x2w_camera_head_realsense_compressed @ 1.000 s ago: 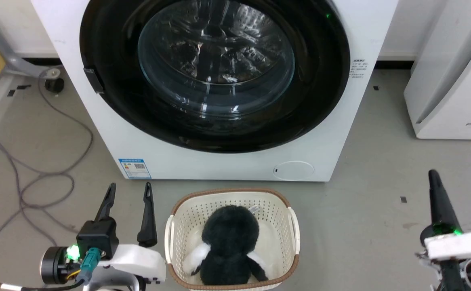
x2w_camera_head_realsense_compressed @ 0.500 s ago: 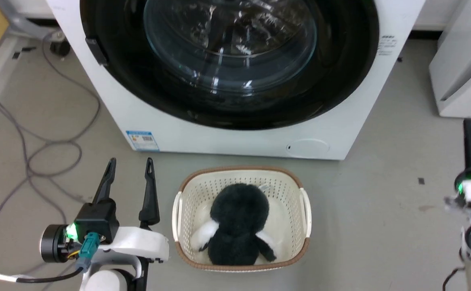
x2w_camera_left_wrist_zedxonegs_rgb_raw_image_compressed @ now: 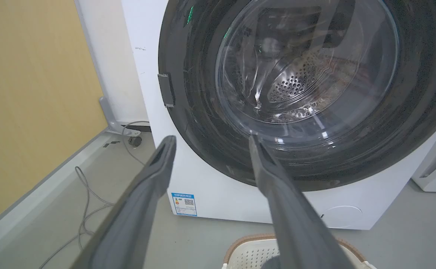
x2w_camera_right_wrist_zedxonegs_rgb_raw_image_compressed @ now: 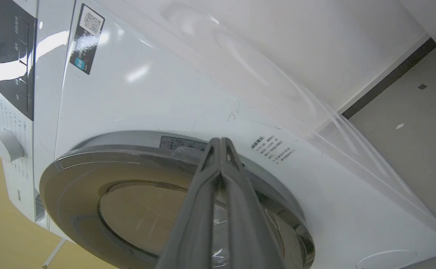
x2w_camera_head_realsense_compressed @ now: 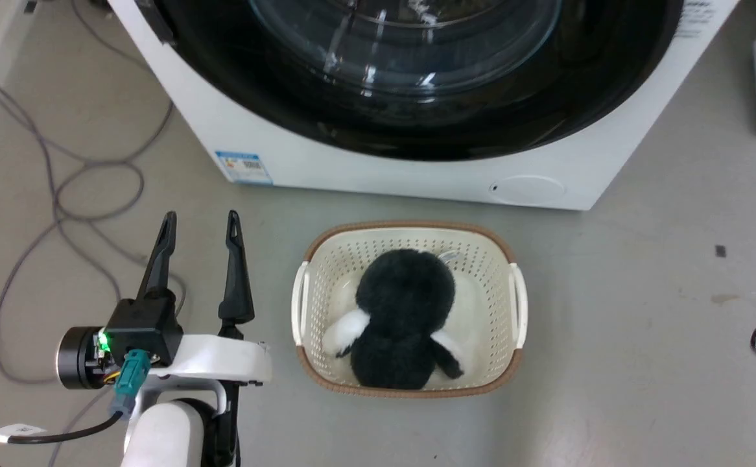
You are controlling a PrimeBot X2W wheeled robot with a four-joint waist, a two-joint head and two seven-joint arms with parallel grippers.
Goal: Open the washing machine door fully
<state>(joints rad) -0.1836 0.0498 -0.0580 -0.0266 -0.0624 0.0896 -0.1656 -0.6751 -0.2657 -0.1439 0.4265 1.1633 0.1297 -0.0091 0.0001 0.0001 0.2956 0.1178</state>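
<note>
The door [x2w_camera_head_realsense_compressed: 417,78] is shut, flush against the front of the washer [x2w_camera_head_realsense_compressed: 352,172], with no gap showing at its rim in either wrist view. It stands ahead of and above the left hand [x2w_camera_head_realsense_compressed: 200,218], and directly ahead of the right hand [x2w_camera_right_wrist_zedxonegs_rgb_raw_image_compressed: 218,141]. Over the last second the whole head view has slid: the washer now sits higher and larger in it, which is the camera closing in, not the machine moving. The real change is the right arm, which has moved level, out of the head view. Its wrist view now has the fingers pressed tight together with nothing between them, tips aimed at the door's rim beside the printed label. Whether they touch it I cannot tell. The left hand has kept its pose, fingers spread wide and empty, pointing at the door's lower left. Just to its right sits the basket [x2w_camera_head_realsense_compressed: 410,228] with a plush toy [x2w_camera_head_realsense_compressed: 404,311] inside, and cables [x2w_camera_head_realsense_compressed: 60,194] trail over the floor on its other side. I judge this to be the approach only: the door has not begun to swing, and the right hand seems set to catch its edge.
</note>
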